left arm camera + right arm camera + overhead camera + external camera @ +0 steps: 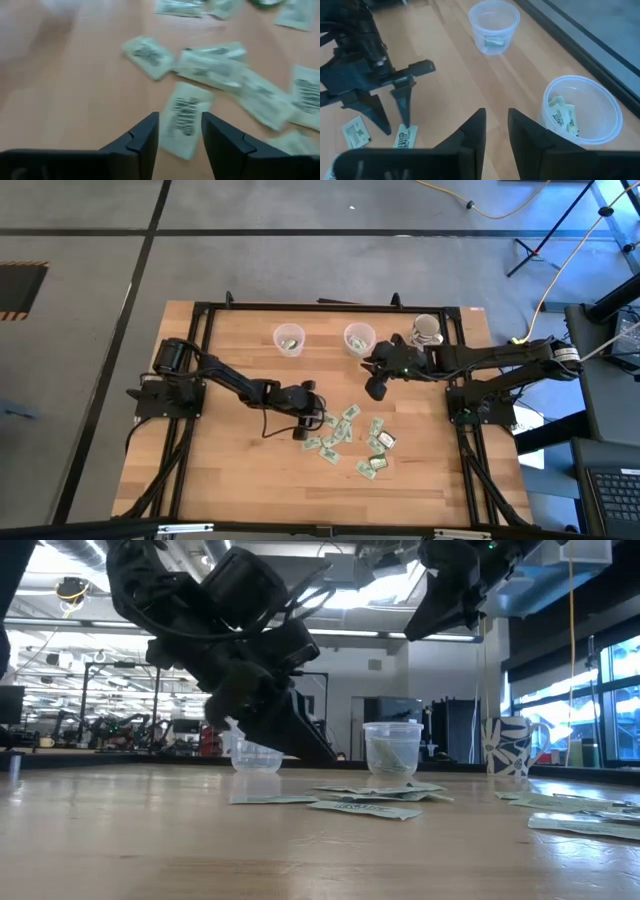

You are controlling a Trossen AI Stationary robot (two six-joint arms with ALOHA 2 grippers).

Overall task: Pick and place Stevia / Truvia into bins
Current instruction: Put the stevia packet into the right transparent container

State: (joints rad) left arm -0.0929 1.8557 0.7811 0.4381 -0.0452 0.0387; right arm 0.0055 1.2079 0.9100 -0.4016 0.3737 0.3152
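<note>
Wooden planks make up the worktop (220,470), framed by black rails, with a grey floor around it and a workshop hall behind. I have the left gripper (387,117) low over the far-left fringe of the sachets (345,442), which lie scattered across the middle of the worktop toward its near edge. Its fingers (145,142) are spread, and one sachet (184,122) lies flat between the tips, lengthwise. The step in hand, as I judge it, is the pick.

To do it well I would lower until both tips touch the wood, keep the packet centred, and close slowly so the paper buckles up into the pinch rather than sliding out. A neighbouring sachet lies just beside it, so I would watch for taking two.

The right gripper (376,385) hangs above the worktop near the far edge, just beside the right bin (359,338), its fingers a little apart and holding nothing. That bin and the left bin (288,339) each already hold sachets. A white patterned mug (427,331) stands toward the far right corner.

Dark print shows on the sachets (I cannot read any of it).
</note>
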